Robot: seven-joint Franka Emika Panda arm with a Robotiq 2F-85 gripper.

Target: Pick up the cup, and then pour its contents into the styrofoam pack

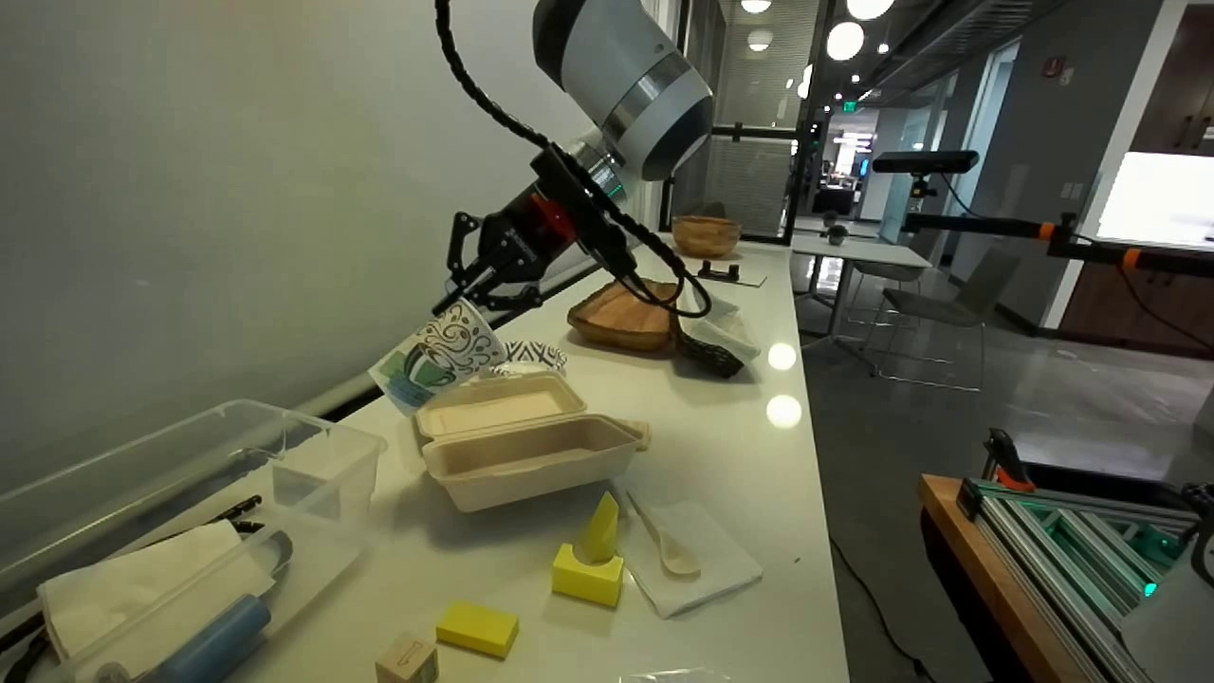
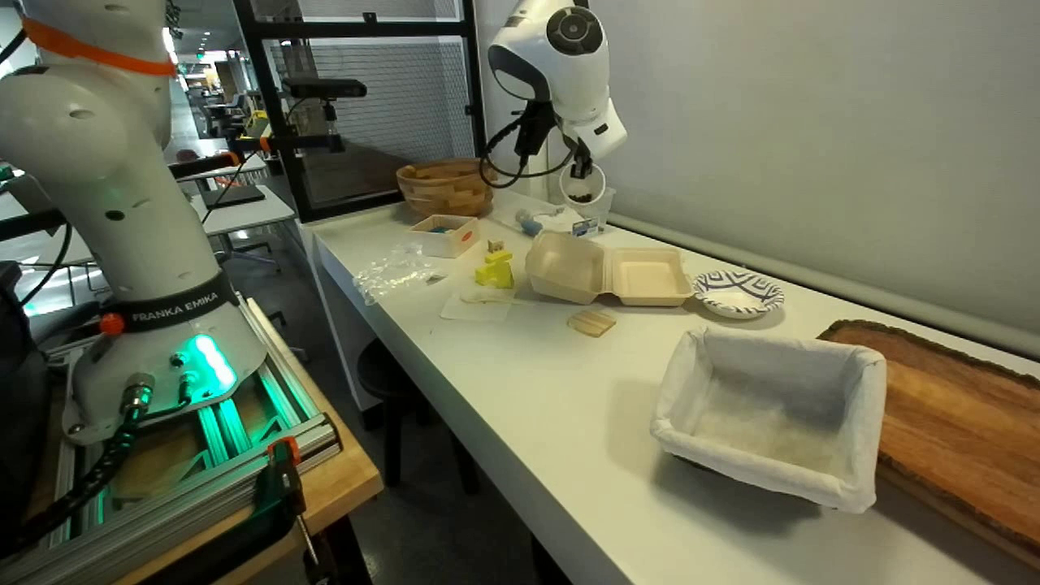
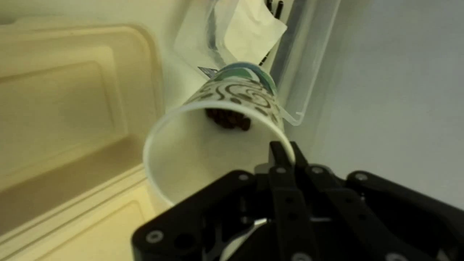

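The white paper cup point(image 1: 438, 359) with a greenish-blue print is held in the air, tilted, its mouth up and to the right and its base lower left in an exterior view. My gripper point(image 1: 455, 300) is shut on its rim; in the wrist view the fingertips point(image 3: 284, 154) pinch the rim of the cup point(image 3: 250, 96). Dark brown pieces point(image 3: 228, 119) lie at the bottom inside it. The cream styrofoam pack point(image 1: 536, 482) lies open on the table, also in an exterior view point(image 2: 562, 280). In the wrist view the pack point(image 3: 141, 108) is left of the cup.
A clear plastic bin point(image 1: 356, 455) stands near the wall. A patterned bowl point(image 2: 739, 307) is beside the pack. Yellow sponge blocks point(image 1: 586, 581), a spoon point(image 1: 675, 558) on a napkin, a cloth-lined basket point(image 2: 764, 479) and a wooden tray point(image 1: 616, 334) are on the table.
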